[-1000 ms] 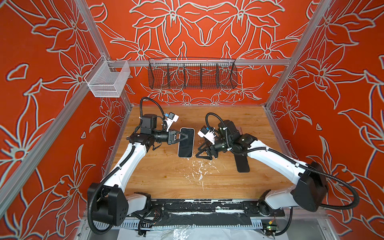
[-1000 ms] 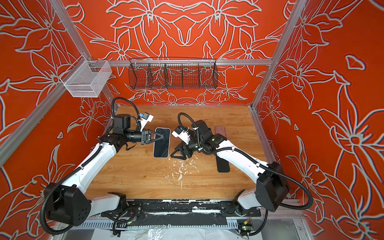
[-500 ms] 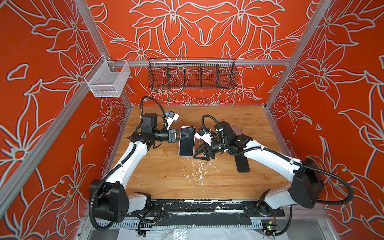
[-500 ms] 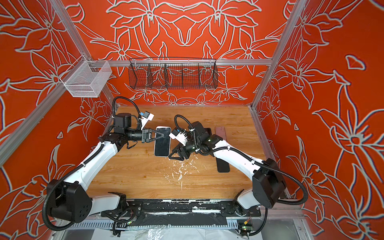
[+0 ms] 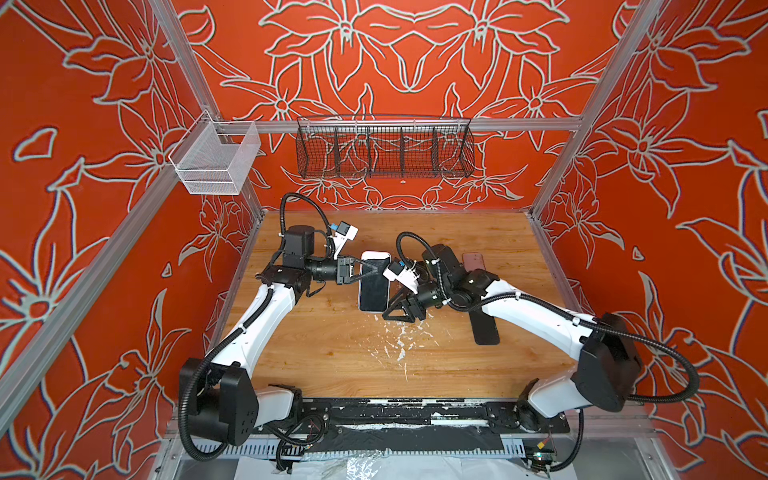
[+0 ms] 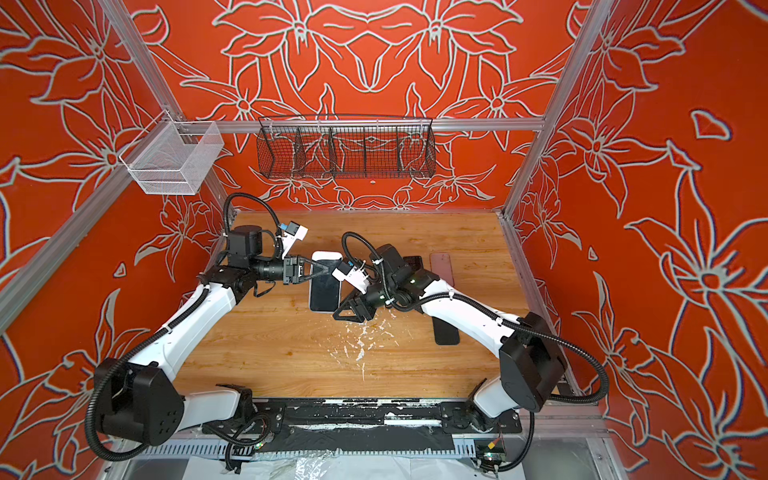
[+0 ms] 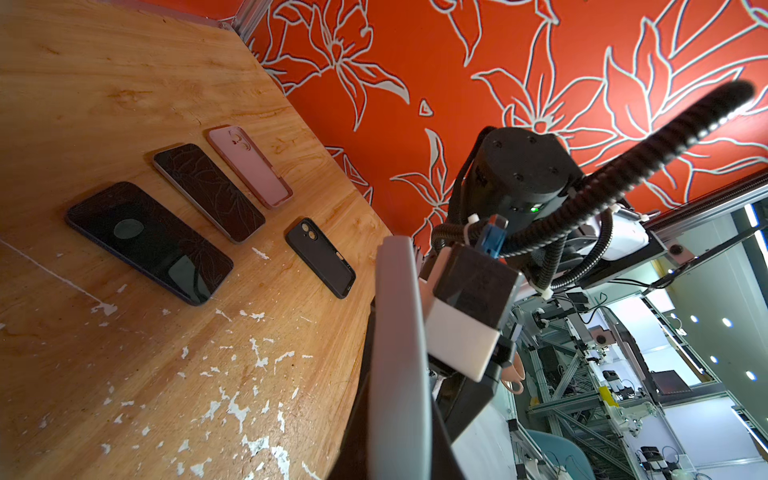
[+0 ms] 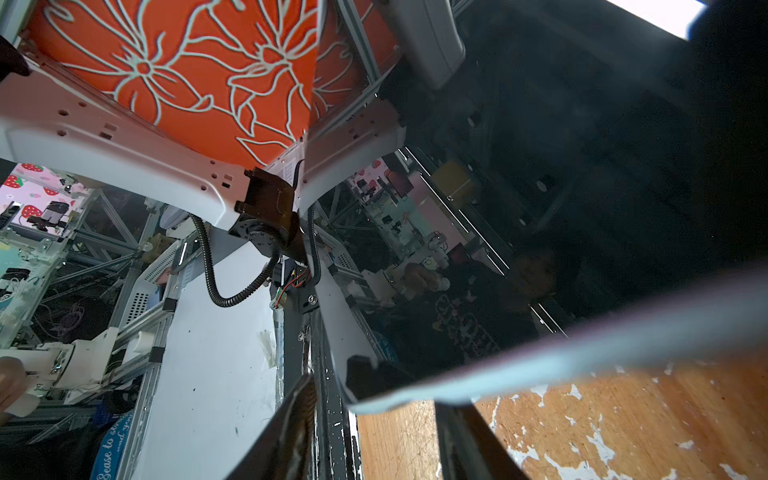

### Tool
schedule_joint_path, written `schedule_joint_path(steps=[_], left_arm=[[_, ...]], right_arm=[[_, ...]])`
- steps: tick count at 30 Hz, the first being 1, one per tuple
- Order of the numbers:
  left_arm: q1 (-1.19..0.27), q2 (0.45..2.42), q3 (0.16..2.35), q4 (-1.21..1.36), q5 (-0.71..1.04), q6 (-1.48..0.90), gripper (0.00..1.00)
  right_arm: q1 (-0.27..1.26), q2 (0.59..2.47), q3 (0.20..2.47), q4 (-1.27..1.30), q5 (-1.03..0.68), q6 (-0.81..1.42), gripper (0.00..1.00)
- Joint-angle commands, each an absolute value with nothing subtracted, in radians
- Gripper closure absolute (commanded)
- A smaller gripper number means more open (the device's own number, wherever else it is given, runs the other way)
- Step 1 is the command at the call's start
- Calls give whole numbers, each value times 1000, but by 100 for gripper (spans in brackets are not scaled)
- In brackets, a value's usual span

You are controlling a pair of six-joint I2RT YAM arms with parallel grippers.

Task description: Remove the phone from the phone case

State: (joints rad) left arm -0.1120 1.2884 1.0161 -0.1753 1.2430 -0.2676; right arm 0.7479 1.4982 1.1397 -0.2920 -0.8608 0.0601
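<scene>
Two hands are at one black-screened phone (image 5: 374, 286), which sits fully inside its pale, soft-edged case (image 5: 375, 254) over the middle of the wooden desk (image 5: 332, 357); the left hand (image 5: 372, 267) is clamped across the cased phone near its far end, holding it well clear of the wood; the right hand (image 5: 390, 312) has its jaws apart, straddling the near corner, where the right wrist view shows the pale rim (image 8: 540, 357) above the two dark fingers (image 8: 291, 419); whether they touch it cannot be told.

The step in hand looks like peeling that corner free; to do it well, the right hand should bite only the case's lip, not glass and lip together, then roll the lip back and away from the screen, with the left grip as a firm anchor; a pinch that takes the phone's body too would merely drag both along; a slow pull seems wise, so the freed phone does not drop onto the desk.
</scene>
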Motion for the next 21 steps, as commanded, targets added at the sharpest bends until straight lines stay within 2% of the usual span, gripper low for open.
schedule_joint_path(steps=[1,7,15,21], left_arm=[[-109,1290,1017,-107,1301,-297,100],[-109,1286,1011,-106,1303,-299,100],[-108,1296,1017,-110,1302,-305,100],[-109,1310,1016,-61,1311,-348,100]], right_arm=[[761,1510,1179,-272,-869,40,54],[766,1521,1193,-278,-873,38,63],[782,1516,1194,-291,-871,42,79],[820,1488,1182,-294,-852,41,84]])
